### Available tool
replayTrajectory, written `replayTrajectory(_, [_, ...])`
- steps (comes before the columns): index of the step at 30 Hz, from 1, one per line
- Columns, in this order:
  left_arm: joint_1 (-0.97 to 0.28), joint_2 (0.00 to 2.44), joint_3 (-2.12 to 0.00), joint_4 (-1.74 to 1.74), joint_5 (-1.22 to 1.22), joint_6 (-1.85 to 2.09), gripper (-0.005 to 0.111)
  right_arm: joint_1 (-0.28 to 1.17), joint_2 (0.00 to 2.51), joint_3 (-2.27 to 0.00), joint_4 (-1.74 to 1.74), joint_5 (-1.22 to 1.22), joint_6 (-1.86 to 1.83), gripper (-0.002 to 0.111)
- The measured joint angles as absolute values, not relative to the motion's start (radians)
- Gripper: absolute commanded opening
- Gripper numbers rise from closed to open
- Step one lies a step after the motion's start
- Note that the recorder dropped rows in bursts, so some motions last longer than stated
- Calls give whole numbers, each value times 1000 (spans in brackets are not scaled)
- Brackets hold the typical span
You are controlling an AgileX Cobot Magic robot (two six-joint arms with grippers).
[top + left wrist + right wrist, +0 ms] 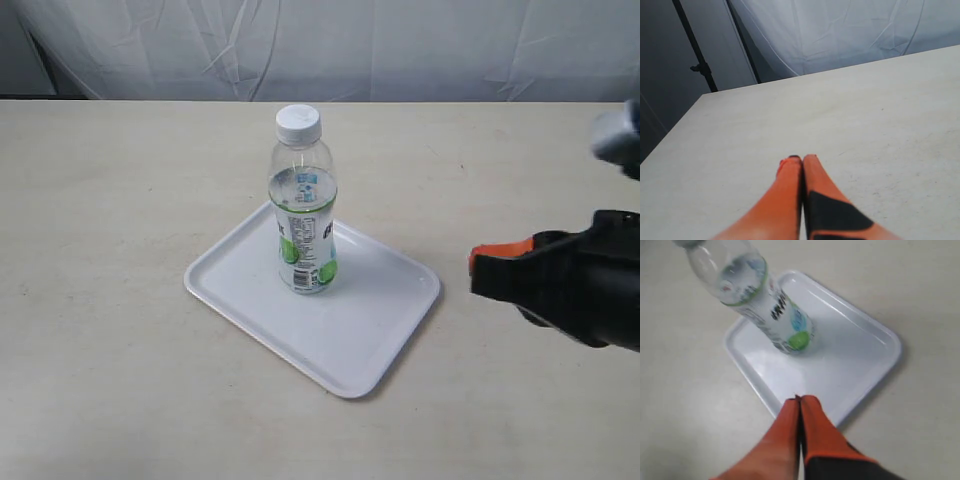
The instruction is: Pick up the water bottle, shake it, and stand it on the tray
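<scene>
The water bottle (303, 205) stands upright on the white tray (385, 315), near the tray's far left part; its white cap and green-and-white label show. The right wrist view has the bottle (765, 305) and the tray (860, 360) too. My right gripper (478, 262) hangs to the right of the tray, apart from the bottle, and its orange fingers (799, 401) are pressed together with nothing between them. My left gripper (801, 159) is shut and empty over bare table; it is out of the exterior view.
The beige table (120, 200) carries only the tray and bottle. A white cloth backdrop (400, 45) hangs behind the far edge. A dark pole (695, 47) stands beyond the table in the left wrist view.
</scene>
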State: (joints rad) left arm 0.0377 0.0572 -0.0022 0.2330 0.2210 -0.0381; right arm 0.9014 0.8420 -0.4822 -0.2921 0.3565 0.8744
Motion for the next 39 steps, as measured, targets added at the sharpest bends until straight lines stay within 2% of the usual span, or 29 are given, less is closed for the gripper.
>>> replayTrajectory(6, [38, 57, -2, 233, 221, -38, 0, 834, 541, -325, -289, 94, 869, 1])
replayTrajectory(15, [38, 57, -2, 233, 221, -38, 0, 495, 186, -99, -239, 7, 875, 1])
replayTrajectory(23, [38, 57, -2, 233, 221, -38, 0, 301, 100, -6, -169, 16, 878, 1])
replayTrajectory(31, [38, 57, -2, 233, 221, -38, 0, 143, 8, -2, -152, 227, 877, 1])
replayTrajectory(39, [38, 57, -2, 233, 221, -38, 0, 123, 7, -2, -150, 249, 875, 1])
